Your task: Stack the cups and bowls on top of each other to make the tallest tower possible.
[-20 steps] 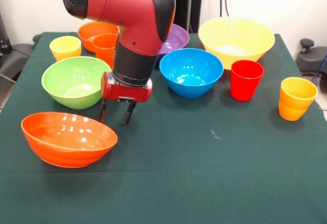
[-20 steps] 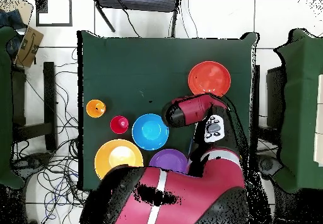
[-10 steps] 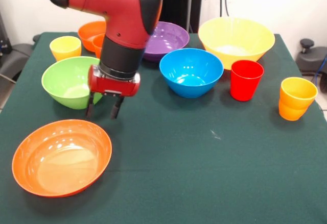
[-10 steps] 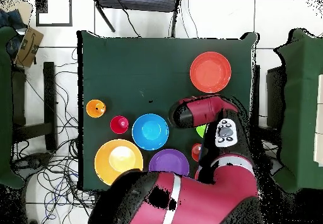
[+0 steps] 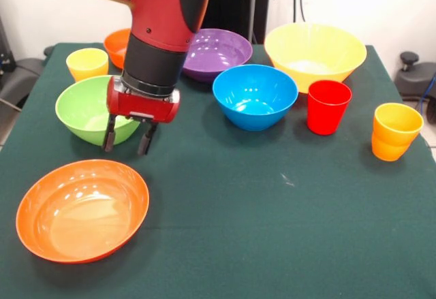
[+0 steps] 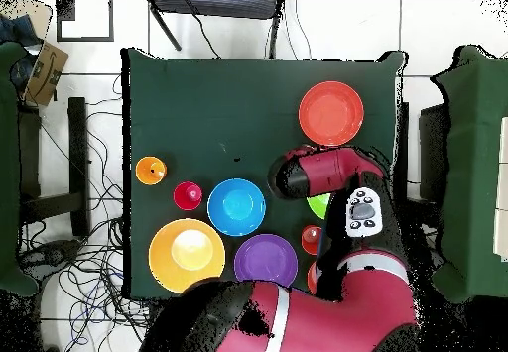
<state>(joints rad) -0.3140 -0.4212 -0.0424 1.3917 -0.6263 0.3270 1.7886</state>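
My gripper (image 5: 127, 139) hangs open and empty over the near rim of the green bowl (image 5: 85, 108), just beyond the wide orange bowl (image 5: 82, 209), which lies flat and upright. The pale yellow cup (image 5: 87, 63) and the small orange bowl (image 5: 114, 40) stand at the back left, the bowl partly hidden by the arm. The purple bowl (image 5: 221, 50), blue bowl (image 5: 255, 95) and large yellow bowl (image 5: 315, 54) fill the back middle. The red cup (image 5: 328, 106) and amber-yellow cup (image 5: 395, 131) stand at the right. From overhead the arm hides the gripper.
In the overhead view the wide orange bowl (image 6: 330, 113) lies alone near the table's far right corner, and the arm (image 6: 327, 170) covers most of the green bowl (image 6: 317, 206). The green table (image 5: 272, 231) shows bare cloth at the front right.
The wide orange bowl, tilted a second ago, now lies flat nearer the front edge. My open gripper has moved left and back toward the green bowl.
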